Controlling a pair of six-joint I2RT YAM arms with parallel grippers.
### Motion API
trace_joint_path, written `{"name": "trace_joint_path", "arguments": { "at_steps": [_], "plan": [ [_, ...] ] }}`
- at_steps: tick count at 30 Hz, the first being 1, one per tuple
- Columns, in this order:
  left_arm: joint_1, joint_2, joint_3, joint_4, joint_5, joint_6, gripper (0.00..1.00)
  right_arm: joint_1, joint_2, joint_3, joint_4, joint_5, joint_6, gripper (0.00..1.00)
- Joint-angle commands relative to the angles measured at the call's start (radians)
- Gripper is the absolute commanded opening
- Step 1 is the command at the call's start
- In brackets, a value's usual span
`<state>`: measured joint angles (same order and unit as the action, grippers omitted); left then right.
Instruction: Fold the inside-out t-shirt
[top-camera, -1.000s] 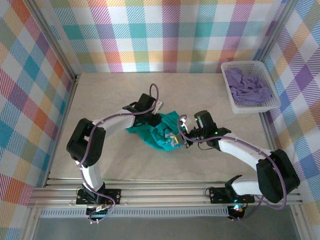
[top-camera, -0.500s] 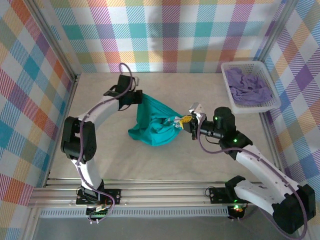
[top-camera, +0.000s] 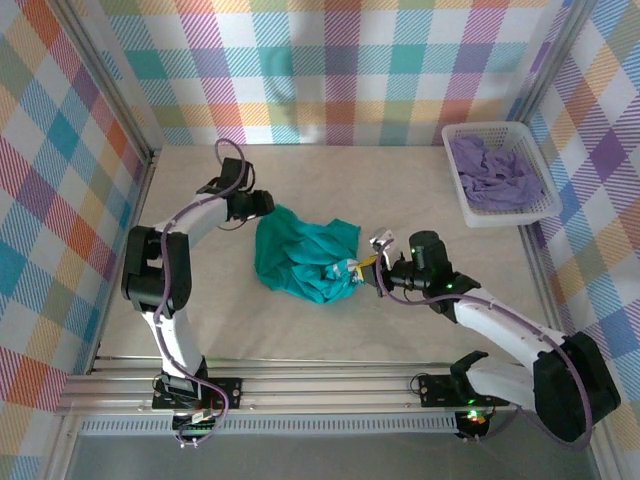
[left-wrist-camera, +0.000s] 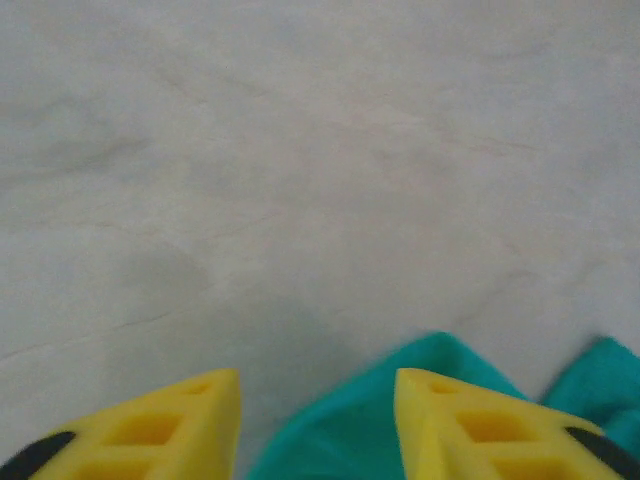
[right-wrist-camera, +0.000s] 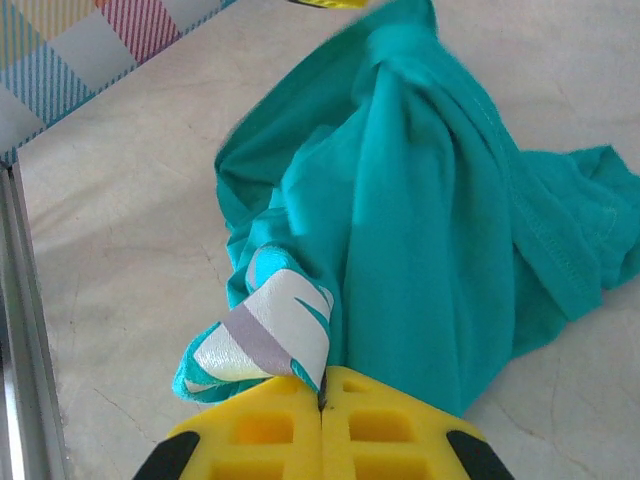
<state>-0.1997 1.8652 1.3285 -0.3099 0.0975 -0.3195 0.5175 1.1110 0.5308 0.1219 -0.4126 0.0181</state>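
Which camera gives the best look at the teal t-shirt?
The top external view: the whole t-shirt lies crumpled. The right wrist view shows a fold pinched in the right gripper; the left wrist view, just an edge by the open left gripper.

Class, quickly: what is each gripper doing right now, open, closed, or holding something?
Left gripper: open, gripping nothing.
Right gripper: shut on the teal t-shirt.

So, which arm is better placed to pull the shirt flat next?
Right. The right tool is shut on the shirt; the left tool stands open at the shirt's far side, gripping nothing.
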Motion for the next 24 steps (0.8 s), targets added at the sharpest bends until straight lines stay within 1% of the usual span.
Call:
{"name": "trace_joint_path", "arguments": {
  "at_steps": [1,3,4,5,7,9,11,12,14,17,20,21,23,24],
  "plan": [
    [-0.031,-0.169,-0.128,0.067,-0.143,-0.004,0.61,0.001,0.020,0.017,0.020,-0.025,0.060,0.00],
    [-0.083,-0.270,-0.224,0.079,-0.183,0.001,0.72,0.001,0.034,0.035,0.027,-0.028,0.072,0.00],
    [-0.113,-0.320,-0.278,0.086,-0.182,0.006,0.77,0.001,0.040,0.043,0.024,-0.027,0.073,0.00],
    [-0.138,-0.366,-0.319,0.092,-0.164,0.012,0.78,0.002,0.044,0.049,0.022,-0.028,0.073,0.00],
    [-0.199,-0.446,-0.405,0.110,-0.083,0.026,0.80,-0.001,0.049,0.064,0.015,-0.022,0.072,0.00],
    [-0.259,-0.490,-0.463,0.136,0.004,0.029,0.81,-0.001,0.047,0.072,0.009,-0.013,0.066,0.00],
    [-0.314,-0.509,-0.498,0.149,0.063,0.017,0.80,-0.001,0.041,0.081,0.000,-0.004,0.062,0.00],
    [-0.336,-0.507,-0.512,0.158,0.096,0.011,0.80,0.000,0.038,0.085,-0.003,0.000,0.062,0.00],
    [-0.374,-0.486,-0.520,0.183,0.124,0.015,0.80,-0.001,0.032,0.091,-0.002,0.001,0.061,0.00],
    [-0.411,-0.418,-0.475,0.180,0.092,0.075,0.81,0.000,0.038,0.098,-0.004,-0.014,0.059,0.00],
    [-0.418,-0.331,-0.406,0.184,0.039,0.127,0.81,0.000,0.034,0.099,-0.015,-0.017,0.053,0.00],
    [-0.418,-0.299,-0.379,0.180,0.015,0.137,0.79,-0.001,0.028,0.097,-0.019,-0.017,0.050,0.00],
    [-0.418,-0.239,-0.326,0.184,0.004,0.161,0.73,-0.001,0.016,0.092,-0.032,-0.014,0.041,0.00],
    [-0.416,-0.208,-0.296,0.181,-0.012,0.164,0.67,-0.001,0.009,0.091,-0.041,-0.007,0.034,0.00]
  ]
}}
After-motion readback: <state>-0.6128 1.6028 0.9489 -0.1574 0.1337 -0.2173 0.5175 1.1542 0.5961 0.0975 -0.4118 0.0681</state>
